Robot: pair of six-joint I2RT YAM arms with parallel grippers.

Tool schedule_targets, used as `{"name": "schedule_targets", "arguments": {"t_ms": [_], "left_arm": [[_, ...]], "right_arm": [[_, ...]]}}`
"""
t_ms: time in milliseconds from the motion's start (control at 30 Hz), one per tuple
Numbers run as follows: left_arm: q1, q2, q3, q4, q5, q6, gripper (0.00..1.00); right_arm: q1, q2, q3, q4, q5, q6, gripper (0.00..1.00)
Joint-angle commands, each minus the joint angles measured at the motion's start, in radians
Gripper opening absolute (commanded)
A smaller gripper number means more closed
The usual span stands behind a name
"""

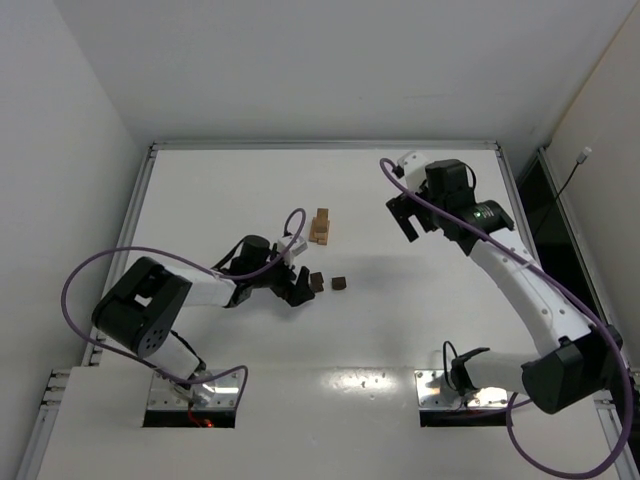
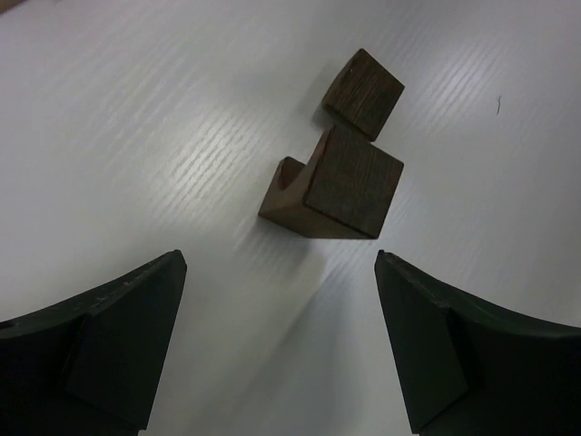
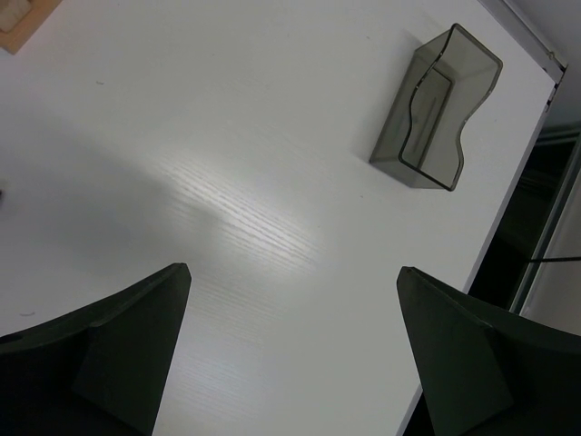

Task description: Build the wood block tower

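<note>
A small stack of light tan wood blocks point(image 1: 321, 227) stands mid-table with no dark block on it; its corner shows in the right wrist view point(image 3: 20, 23). Two dark brown blocks lie on the table: a nearer notched one point(image 1: 316, 282) point(image 2: 340, 189) and a farther cube point(image 1: 339, 284) point(image 2: 365, 94). My left gripper point(image 1: 299, 288) point(image 2: 281, 336) is open and empty, low over the table, just short of the notched block. My right gripper point(image 1: 405, 222) point(image 3: 295, 345) is open and empty, raised to the right of the tan stack.
A dark translucent plastic tray point(image 3: 438, 109) lies near the table's right edge point(image 3: 536, 136); the right arm hides it in the top view. A raised rim runs along the table's far edge point(image 1: 320, 145).
</note>
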Motion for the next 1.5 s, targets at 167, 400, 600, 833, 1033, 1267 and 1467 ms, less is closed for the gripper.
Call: {"name": "schedule_targets", "arguments": {"t_ms": [167,400,600,833,1033,1267,1467], "left_arm": [[-0.042,0.085,0.059,0.076,0.012,0.018,0.8],[-0.09,0.105,0.068,0.087,0.012,0.018,0.74],[-0.099,0.105,0.078,0.087,-0.007,0.018,0.41],[-0.099,0.094,0.108,-0.002,-0.067,-0.002,0.0],[-0.108,0.03,0.339,-0.434,-0.134,0.042,0.0],[-0.122,0.125,0.862,-1.1,-0.114,0.201,0.0],[-0.194,0.367,1.346,-1.567,-0.103,0.262,0.0]], "right_arm": [[-0.005,0.017,0.06,0.001,-0.01,0.015,0.95],[-0.005,0.017,0.06,0.001,-0.019,0.015,0.95],[-0.005,0.017,0.06,0.001,-0.019,0.015,0.95],[-0.005,0.017,0.041,0.001,-0.038,0.024,0.95],[-0.005,-0.001,0.032,0.001,-0.059,0.024,0.95],[-0.005,-0.022,0.012,-0.009,-0.142,0.024,0.95],[-0.005,-0.054,-0.008,-0.009,-0.096,-0.014,0.95]]}}
